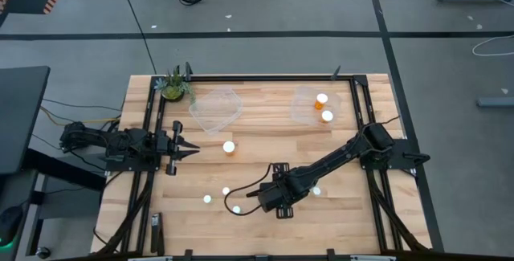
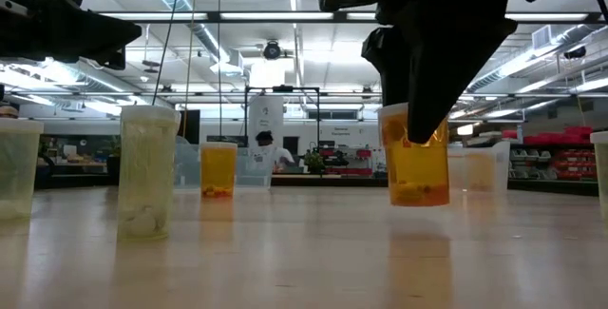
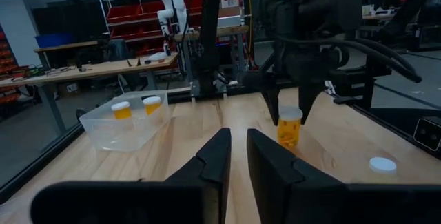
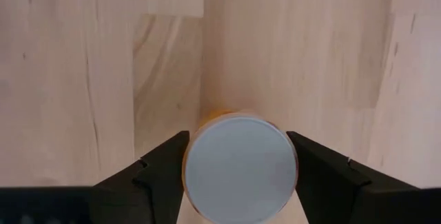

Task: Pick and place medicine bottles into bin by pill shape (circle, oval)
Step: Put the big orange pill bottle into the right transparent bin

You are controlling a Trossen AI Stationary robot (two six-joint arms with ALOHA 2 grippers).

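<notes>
I have the desk (image 1: 265, 140) in front of me, with two clear tubs at its far edge: the empty tub (image 1: 215, 105) and the right-hand tub (image 1: 313, 104), which already holds two bottles. My right tool (image 4: 240, 165) sits well short of that right-hand tub, its fingers pressed to both sides of one medicine bottle (image 2: 414, 162), white cap up, apparently just off the wood. My worry is a thin hold near the cap: swinging toward the tub, the bottle could tilt or slip out. Other bottles (image 1: 230, 147) stand nearby and could get knocked. My left tool (image 3: 234, 156) waits close to the empty tub, nearly closed, empty.
</notes>
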